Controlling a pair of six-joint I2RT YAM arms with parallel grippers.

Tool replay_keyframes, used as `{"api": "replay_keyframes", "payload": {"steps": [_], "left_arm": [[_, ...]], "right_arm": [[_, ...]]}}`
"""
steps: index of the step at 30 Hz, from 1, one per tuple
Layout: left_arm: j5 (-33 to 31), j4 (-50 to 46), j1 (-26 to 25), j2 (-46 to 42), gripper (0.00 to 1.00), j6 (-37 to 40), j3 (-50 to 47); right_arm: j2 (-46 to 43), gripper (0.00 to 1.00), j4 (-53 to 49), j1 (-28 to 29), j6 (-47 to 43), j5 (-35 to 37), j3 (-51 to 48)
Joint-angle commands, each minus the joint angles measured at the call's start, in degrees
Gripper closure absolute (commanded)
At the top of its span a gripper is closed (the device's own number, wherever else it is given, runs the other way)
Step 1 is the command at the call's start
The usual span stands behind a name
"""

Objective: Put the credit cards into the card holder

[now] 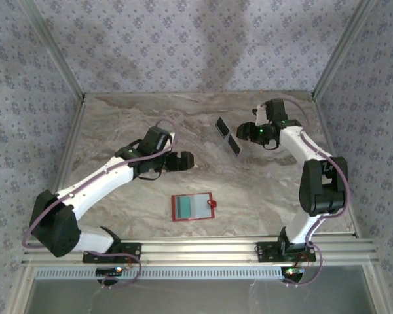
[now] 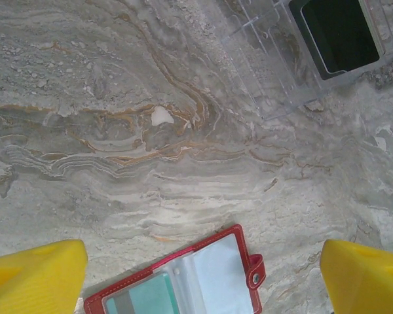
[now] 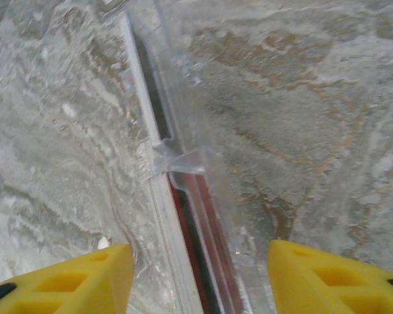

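The red card holder (image 1: 193, 207) lies open on the table near the front, with a teal-blue credit card (image 1: 183, 207) in its left pocket. In the left wrist view the holder (image 2: 239, 245) and its snap tab (image 2: 255, 279) lie below my left gripper (image 2: 203, 261), which is open and empty above the table behind the holder. A clear plastic stand (image 1: 228, 136) holds dark credit cards (image 2: 337, 33). My right gripper (image 3: 200, 261) is open, its yellow fingers (image 3: 72, 278) astride the stand and the card edges (image 3: 193, 248) without touching them.
Patterned walls and metal posts close in the marble table on three sides. The clear stand (image 2: 275, 78) sits at the back centre, between the two arms. A metal rail (image 1: 196, 252) runs along the near edge by the arm bases.
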Motion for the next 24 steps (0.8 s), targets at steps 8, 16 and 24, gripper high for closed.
{"api": "replay_keyframes", "payload": {"steps": [8,16,24], "left_arm": [[-1.76,-0.42,-0.1,3.71,0.11,-1.69,3.39],[1.02,1.91,-0.95,10.31,0.14,-2.99,8.63],[2.44,3.65,-2.25,19.95,0.18,-4.67,15.56]], "right_arm": [[0.06,0.6,11.68,2.06,8.97,-17.75,-7.64],[-2.31,0.56,16.35,7.47,14.93,-19.47,-10.65],[-6.2,0.52,15.66,6.84,14.86,-17.29,-14.28]]}}
